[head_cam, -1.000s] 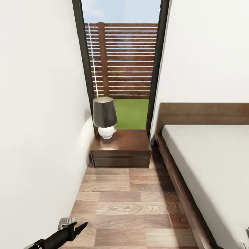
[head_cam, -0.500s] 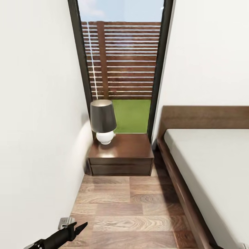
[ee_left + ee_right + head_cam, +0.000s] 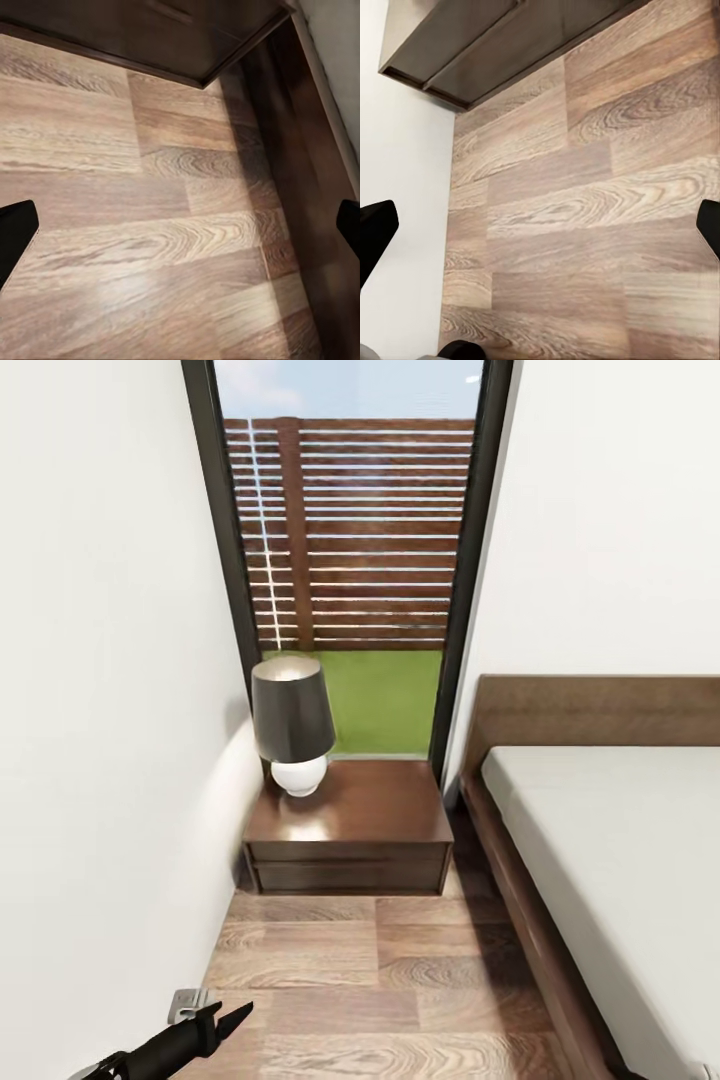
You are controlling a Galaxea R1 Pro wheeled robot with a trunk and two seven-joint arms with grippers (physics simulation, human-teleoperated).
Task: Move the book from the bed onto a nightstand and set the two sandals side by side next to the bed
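Left end effector (image 3: 180, 225): its dark fingertips (image 3: 15, 229) stand at the two sides of the left wrist view, spread wide, with nothing between them but bare wood-plank floor (image 3: 150, 247). In the head view the same arm shows low at the left, close to the white wall (image 3: 100, 710). Right end effector (image 3: 540, 225): fingertips likewise spread wide and empty, over floor planks beside the wall.

Outward from the arms, the floor runs as a narrow aisle between the wall and the bed (image 3: 620, 850), whose dark-brown frame and headboard carry a plain pale-grey mattress. At the aisle's far end stands the nightstand (image 3: 350, 835), set against a tall dark-framed window (image 3: 350, 540). A lamp (image 3: 292, 725) with a dark shade and white base occupies the left rear of its top; the rest of the top is bare.

Task status: the visible stretch of mattress carries no book, and no sandals lie on the visible floor. Judgement: the robot is travelling or searching, with no item in hand.

Risks:
- The aisle is tight; the left arm rides near the wall and could scrape it during a turn.
- The base could strike the bed frame.
- Placing a book later could topple the lamp if the approach favours the left rear.
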